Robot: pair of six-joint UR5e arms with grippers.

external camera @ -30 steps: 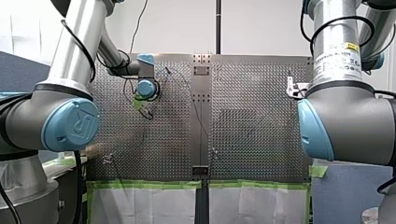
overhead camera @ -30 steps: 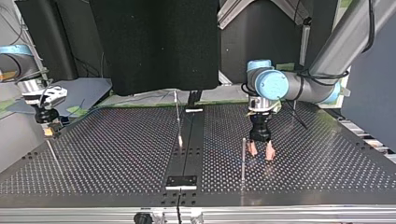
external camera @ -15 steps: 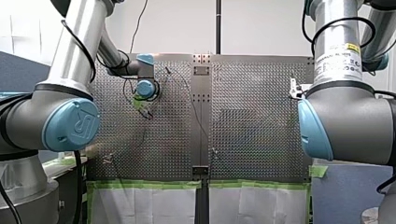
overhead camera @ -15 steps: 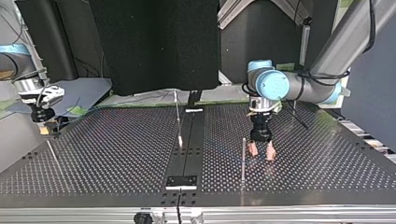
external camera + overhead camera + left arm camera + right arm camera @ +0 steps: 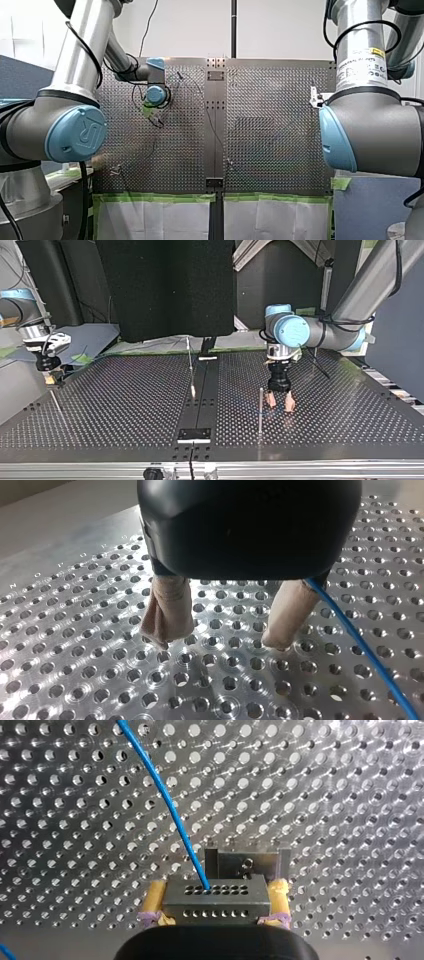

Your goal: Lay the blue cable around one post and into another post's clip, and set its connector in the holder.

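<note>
Perforated metal table (image 5: 75,680) lies under both arms. My left gripper (image 5: 217,641) stands wide apart, its beige pads gripping nothing, with the single blue cable (image 5: 370,655) passing just beside one finger. My right gripper (image 5: 215,894) clamps the one connector (image 5: 230,907) between yellow pads. One holder (image 5: 247,862) sits just ahead.

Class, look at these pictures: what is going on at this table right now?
My right gripper grips the connector between its yellow pads, close by the holder. The blue cable runs from the connector across the table. My left gripper is open, low over the table, with the cable beside one finger, not between them.
</note>
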